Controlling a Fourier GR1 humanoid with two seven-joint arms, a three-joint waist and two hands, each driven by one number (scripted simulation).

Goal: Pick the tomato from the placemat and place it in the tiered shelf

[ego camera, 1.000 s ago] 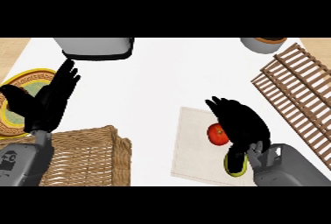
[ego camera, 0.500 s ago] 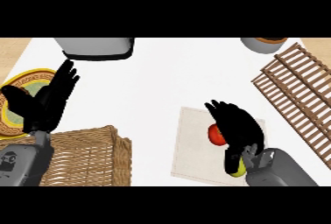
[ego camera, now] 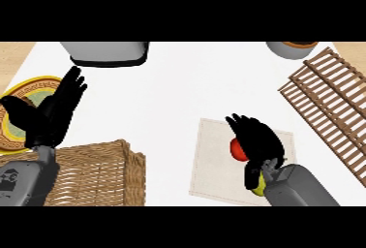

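The red tomato (ego camera: 236, 149) lies on the pale square placemat (ego camera: 213, 175) at the lower centre right. My right hand (ego camera: 257, 139) is over it and hides its right half; the fingers reach up and left, only slightly bent, and the thumb (ego camera: 250, 179) hangs below the tomato. The fingers are not closed round it. The slatted wooden tiered shelf (ego camera: 327, 103) runs along the right edge. My left hand (ego camera: 54, 114) rests open at the left with its fingers up.
A wicker basket (ego camera: 95, 175) stands at the lower left, beside a patterned plate (ego camera: 20, 100) at the left edge. A grey pot (ego camera: 107, 52) sits at the top, and a grey bowl (ego camera: 292, 49) at the top right. A yellow-green thing (ego camera: 258, 188) shows under my right wrist.
My right hand has slid a little left and down over the tomato, covering more of it. The tomato and my left hand have stayed put.
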